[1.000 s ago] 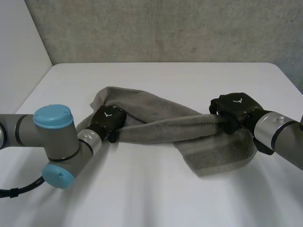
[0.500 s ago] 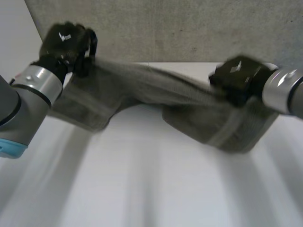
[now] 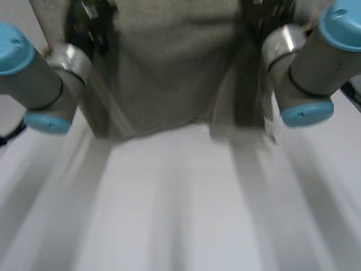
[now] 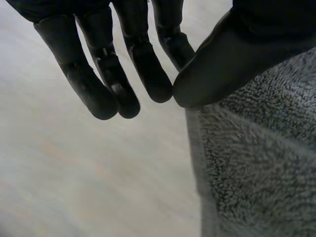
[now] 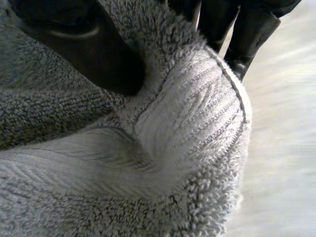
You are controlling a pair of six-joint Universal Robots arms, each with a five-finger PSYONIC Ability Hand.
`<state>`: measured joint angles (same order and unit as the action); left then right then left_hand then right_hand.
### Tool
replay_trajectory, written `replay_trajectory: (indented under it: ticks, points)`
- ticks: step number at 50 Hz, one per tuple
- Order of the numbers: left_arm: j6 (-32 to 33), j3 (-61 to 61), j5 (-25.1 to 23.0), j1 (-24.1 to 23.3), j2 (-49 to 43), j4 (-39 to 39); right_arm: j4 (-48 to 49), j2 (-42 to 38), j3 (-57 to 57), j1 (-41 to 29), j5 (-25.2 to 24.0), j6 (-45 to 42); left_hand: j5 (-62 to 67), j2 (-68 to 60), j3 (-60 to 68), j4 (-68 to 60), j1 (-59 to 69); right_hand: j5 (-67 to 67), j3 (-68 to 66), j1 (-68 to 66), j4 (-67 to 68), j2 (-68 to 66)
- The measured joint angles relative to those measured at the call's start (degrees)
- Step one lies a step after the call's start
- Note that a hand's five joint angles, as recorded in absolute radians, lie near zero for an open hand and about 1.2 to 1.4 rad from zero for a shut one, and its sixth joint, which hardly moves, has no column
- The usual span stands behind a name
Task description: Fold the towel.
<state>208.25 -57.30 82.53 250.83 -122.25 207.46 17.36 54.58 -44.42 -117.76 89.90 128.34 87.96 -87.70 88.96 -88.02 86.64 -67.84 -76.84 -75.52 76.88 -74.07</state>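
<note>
- So the towel [image 3: 163, 73] is up in the air, hanging like a curtain between the two arms. Its bottom hem is over the far part of the table [image 3: 186, 214]. Can't tell if the hem brushes the top or hangs just clear.
- Left hand [image 4: 237, 49] has one upper corner. The thumb is pressed onto the terry right at the side edge, with the fingers nearly straight and the thumb tip right beside them. It's a thin pinch on very little cloth, I'd guess so the rest of that edge can drop straight.
- Right hand [image 5: 84, 44] has the other end, and a lot more of it. The thumb is dug into a bunched fold by the woven border band, with the fingers wrapped behind. Solid clamp.
- Left arm [image 3: 42, 79] and right arm [image 3: 313, 68] are raised and well apart. That keeps the top edge spread and lets the towel's own weight pull it open.
- My read: this is the spread-it-out step, no actual fold made yet. The right side looks doubled over on itself, so it isn't hanging fully flat.
- Next it needs laying flat on the table without a corner slipping. The left pinch is the one I'd worry about.
</note>
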Motion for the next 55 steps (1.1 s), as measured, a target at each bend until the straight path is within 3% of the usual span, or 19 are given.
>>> replay_trajectory:
  ticks: [3, 7, 15, 24, 36, 40, 45, 55]
  points:
    - [-3.5, 0.3, 3.3, 0.2, 2.4, 8.6, 8.1, 3.9, -3.9, -0.2, 0.2, 0.2, -0.1, 0.0, 0.0, 0.0, 0.0, -0.2, -0.1, 0.0, 0.0, 0.0]
    - [-5.8, -0.8, 5.0, 0.5, 4.3, 12.4, 7.7, 6.7, -8.0, -0.5, -0.2, 0.3, 0.2, 0.0, 0.0, 0.0, 0.0, -0.2, -0.2, 0.0, 0.0, 0.0]
    - [-5.9, -11.1, -1.8, 0.7, 4.9, 7.5, -8.7, 7.4, -15.5, -0.3, -3.0, 0.3, 0.2, 0.0, 0.0, 0.0, 0.0, -0.2, -0.2, 0.0, 0.3, 0.0]
    - [-4.0, -27.5, -7.7, 0.3, 5.2, 2.6, -16.9, 6.9, -26.5, 0.0, -6.4, 0.7, 0.2, 0.0, 0.1, 0.0, 0.0, -0.2, -0.2, 0.0, 0.3, 0.0]
    - [7.8, -43.9, -8.5, 1.1, 7.2, -0.7, -17.2, 5.2, -39.9, 0.2, -6.9, 3.8, 0.2, 0.0, 0.1, 0.0, 0.0, -0.2, -0.2, 0.0, 0.3, 0.0]
    - [8.9, -45.3, -8.4, 1.4, 8.2, -0.5, -16.9, 5.2, -41.4, 0.9, -7.2, 7.1, 0.3, 0.0, 0.1, 0.0, 0.0, 2.3, 1.5, 1.8, -1.6, 1.2]
    - [8.9, -45.5, -8.3, 1.7, 8.8, -0.1, -16.6, 5.1, -42.5, 3.0, -7.4, 11.1, 0.2, 0.0, 0.1, 0.0, 0.0, 24.8, 23.4, 22.4, -23.3, 20.3]
    - [8.3, -45.0, -8.2, 2.2, 8.3, 0.1, -16.9, 4.3, -43.6, 7.1, -6.8, 12.7, 0.2, 0.0, 0.1, 0.0, 0.0, 30.2, 28.1, 27.5, -28.0, 24.9]
